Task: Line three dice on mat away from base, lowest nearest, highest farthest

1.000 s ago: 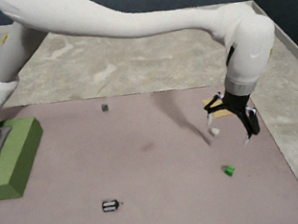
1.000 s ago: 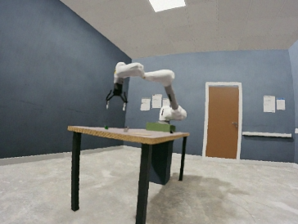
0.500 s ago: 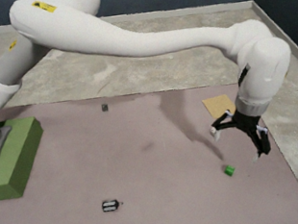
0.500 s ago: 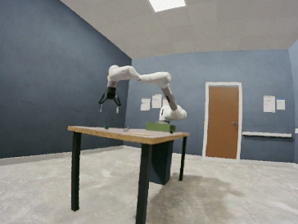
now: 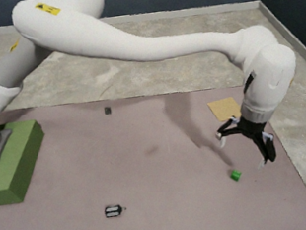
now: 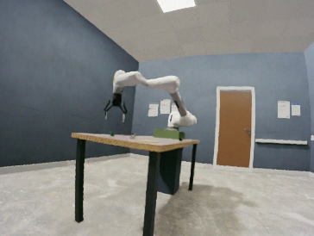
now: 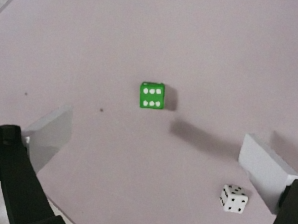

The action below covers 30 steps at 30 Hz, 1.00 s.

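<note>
A green die (image 5: 236, 175) (image 6: 111, 133) (image 7: 152, 95) lies on the pinkish table top and shows six in the wrist view. A small dark die (image 5: 108, 110) lies far off at the back of the table. My gripper (image 5: 243, 151) (image 6: 115, 113) (image 7: 157, 135) is open and empty. It hangs well above the table, over the green die. In the top view the gripper hides the white die.
A black-and-white object (image 5: 113, 211) lies near the table's front edge. The robot's green base block (image 5: 13, 161) stands at the left. The table's right edge (image 5: 298, 169) is close to the green die.
</note>
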Each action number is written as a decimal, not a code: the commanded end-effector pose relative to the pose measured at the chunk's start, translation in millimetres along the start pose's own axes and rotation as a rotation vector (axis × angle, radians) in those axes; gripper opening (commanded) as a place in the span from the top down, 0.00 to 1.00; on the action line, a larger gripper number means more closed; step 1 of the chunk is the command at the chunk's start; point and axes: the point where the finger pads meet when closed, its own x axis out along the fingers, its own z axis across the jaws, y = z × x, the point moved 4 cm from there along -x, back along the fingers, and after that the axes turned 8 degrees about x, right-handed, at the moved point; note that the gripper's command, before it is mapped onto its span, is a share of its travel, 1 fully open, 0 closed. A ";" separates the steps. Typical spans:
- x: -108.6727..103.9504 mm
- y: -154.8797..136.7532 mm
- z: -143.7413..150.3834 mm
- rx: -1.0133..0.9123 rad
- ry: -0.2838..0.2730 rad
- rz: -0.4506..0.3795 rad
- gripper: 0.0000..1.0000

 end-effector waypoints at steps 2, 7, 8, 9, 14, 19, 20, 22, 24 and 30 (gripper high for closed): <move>24.3 -0.6 -0.4 0.000 0.001 -0.001 0.00; 54.7 -1.0 -0.8 0.000 0.001 -0.001 0.00; 58.9 -1.0 -0.8 0.000 0.001 -0.001 0.00; 62.2 -1.1 -0.9 0.000 0.001 -0.001 0.00; 67.1 -1.1 -0.9 0.000 0.001 -0.001 0.00; 67.5 -1.1 -0.9 0.000 0.001 -0.001 0.00; 67.5 -1.1 -0.9 0.000 0.001 -0.001 0.00; 67.5 -1.1 -0.9 0.000 0.001 -0.001 0.00; 67.5 -1.1 -0.9 0.000 0.001 -0.001 0.00; 67.5 -1.1 -0.9 0.000 0.001 -0.001 0.00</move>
